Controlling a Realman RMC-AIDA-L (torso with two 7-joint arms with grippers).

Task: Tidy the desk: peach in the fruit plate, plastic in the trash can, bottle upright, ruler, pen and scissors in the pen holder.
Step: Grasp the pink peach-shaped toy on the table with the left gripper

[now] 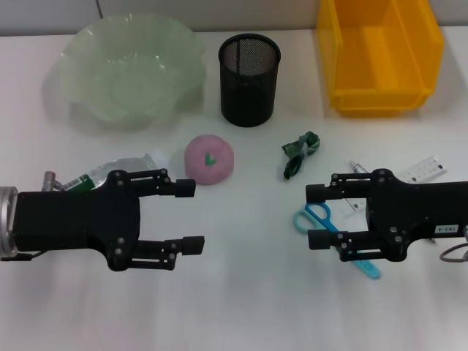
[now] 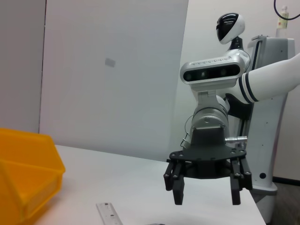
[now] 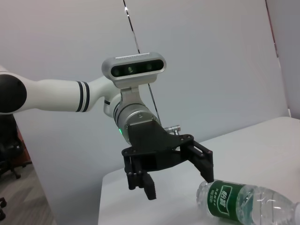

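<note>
The pink peach lies mid-table, just beyond my open left gripper. A clear bottle with a green label lies on its side, partly hidden under that gripper; the right wrist view shows the bottle beside the left gripper. Crumpled green plastic sits right of the peach. My open right gripper hovers over the blue scissors. The ruler and a pen poke out behind it. The left wrist view shows the right gripper and the ruler.
At the back stand a green glass fruit plate on the left, a black mesh pen holder in the middle and a yellow bin on the right. The yellow bin also shows in the left wrist view.
</note>
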